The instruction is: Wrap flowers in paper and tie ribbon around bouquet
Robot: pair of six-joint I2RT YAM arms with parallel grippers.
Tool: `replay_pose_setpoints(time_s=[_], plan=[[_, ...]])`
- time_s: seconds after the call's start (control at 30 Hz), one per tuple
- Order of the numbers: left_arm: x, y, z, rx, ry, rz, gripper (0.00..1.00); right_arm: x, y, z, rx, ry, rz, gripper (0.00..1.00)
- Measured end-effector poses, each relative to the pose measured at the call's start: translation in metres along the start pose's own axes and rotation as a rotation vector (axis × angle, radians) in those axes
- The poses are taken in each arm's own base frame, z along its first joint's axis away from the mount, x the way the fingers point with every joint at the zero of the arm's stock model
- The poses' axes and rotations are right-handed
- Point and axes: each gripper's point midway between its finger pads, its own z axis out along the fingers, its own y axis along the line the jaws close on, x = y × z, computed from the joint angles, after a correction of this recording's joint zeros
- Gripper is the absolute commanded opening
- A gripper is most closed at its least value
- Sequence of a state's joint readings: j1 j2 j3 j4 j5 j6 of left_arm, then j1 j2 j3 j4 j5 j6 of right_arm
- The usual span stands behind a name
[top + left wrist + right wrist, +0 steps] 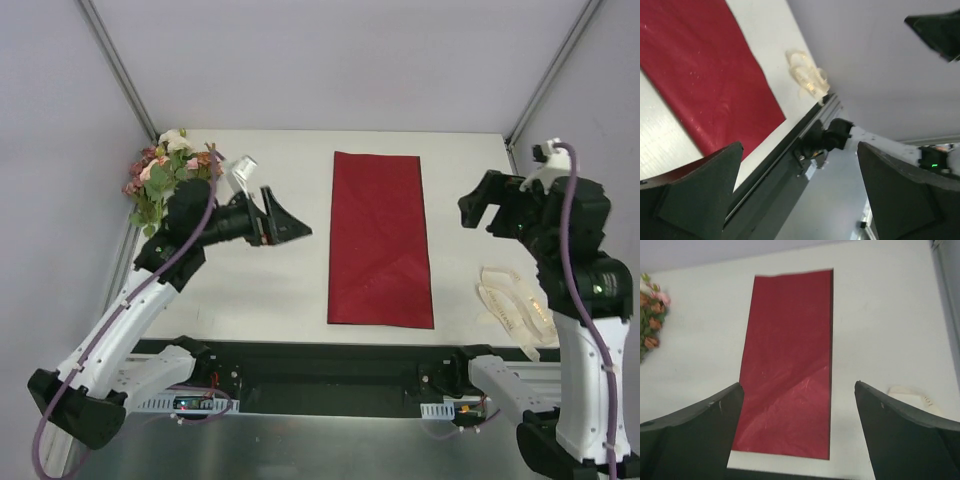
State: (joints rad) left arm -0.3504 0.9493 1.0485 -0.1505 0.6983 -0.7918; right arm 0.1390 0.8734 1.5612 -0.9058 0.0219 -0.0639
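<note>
Flowers [165, 170] lie behind the left claw [288, 218], close beside its arm. Left claw: 2 fingers apart, empty, above the table [260, 290]. Paper [380, 240] lies flat between the 2 claws, touching neither. Right claw [478, 212]: fingers apart, empty. Ribbon [510, 305] lies bunched on the near side of the right claw, nearer its base.

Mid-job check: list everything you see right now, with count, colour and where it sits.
flowers: one bunch, pink, cream and rust with green leaves, far left corner of the table.
paper: one sheet, dark red, lying flat mid-table.
ribbon: one, cream, bunched up near the right near edge.
table: one, white, under all of these.
left gripper: one, black, open and empty, left of the paper.
right gripper: one, black, open and empty, right of the paper.
</note>
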Motion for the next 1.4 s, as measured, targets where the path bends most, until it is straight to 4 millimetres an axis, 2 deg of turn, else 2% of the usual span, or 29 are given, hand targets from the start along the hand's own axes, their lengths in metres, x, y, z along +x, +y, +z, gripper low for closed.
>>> replay_pose_setpoints(time_s=[0.1, 0.2, 0.27, 0.33, 0.4, 0.47, 0.6, 0.77, 0.87, 1.03, 1.1, 1.13, 1.23, 1.27, 1.4], plan=[[0.068, 0.019, 0.021, -0.053, 0.157, 0.09, 0.99, 0.037, 0.01, 0.033, -0.043, 0.162, 0.006, 0.96], [0.134, 0.03, 0.034, -0.101, 0.291, 0.288, 0.99, 0.082, 0.03, 0.058, -0.109, 0.326, -0.04, 0.96], [0.164, 0.039, 0.04, -0.129, 0.358, 0.406, 0.99, 0.114, 0.038, 0.065, -0.136, 0.423, -0.075, 0.96], [0.188, 0.059, 0.049, -0.197, 0.416, 0.549, 0.99, 0.141, 0.035, 0.066, -0.129, 0.486, -0.091, 0.96], [0.206, 0.077, 0.057, -0.249, 0.476, 0.667, 0.99, 0.156, 0.027, 0.065, -0.1, 0.518, -0.098, 0.96], [0.225, 0.097, 0.065, -0.289, 0.56, 0.776, 0.99, 0.162, 0.021, 0.062, -0.078, 0.525, -0.103, 0.96], [0.257, 0.128, 0.082, -0.318, 0.728, 0.912, 0.99, 0.156, 0.015, 0.055, -0.052, 0.481, -0.103, 0.96], [0.267, 0.141, 0.103, -0.316, 0.802, 0.994, 0.97, 0.152, 0.012, 0.044, -0.05, 0.438, -0.076, 0.96], [0.271, 0.147, 0.114, -0.322, 0.808, 1.049, 0.96, 0.168, 0.011, 0.042, -0.048, 0.469, -0.048, 0.96], [0.286, 0.162, 0.121, -0.343, 0.838, 1.181, 0.94, 0.211, 0.004, 0.044, -0.015, 0.581, -0.011, 0.96], [0.289, 0.167, 0.123, -0.357, 0.843, 1.223, 0.88, 0.224, 0.002, 0.044, 0.0, 0.613, 0.009, 0.96], [0.289, 0.168, 0.125, -0.363, 0.838, 1.237, 0.78, 0.23, 0.001, 0.044, 0.011, 0.629, 0.023, 0.96], [0.282, 0.164, 0.137, -0.382, 0.782, 1.287, 0.63, 0.246, -0.002, 0.044, 0.04, 0.665, 0.063, 0.96], [0.279, 0.166, 0.14, -0.394, 0.766, 1.302, 0.56, 0.252, -0.003, 0.044, 0.051, 0.679, 0.074, 0.96], [0.27, 0.174, 0.147, -0.458, 0.723, 1.348, 0.44, 0.268, -0.007, 0.043, 0.082, 0.717, 0.104, 0.96]])
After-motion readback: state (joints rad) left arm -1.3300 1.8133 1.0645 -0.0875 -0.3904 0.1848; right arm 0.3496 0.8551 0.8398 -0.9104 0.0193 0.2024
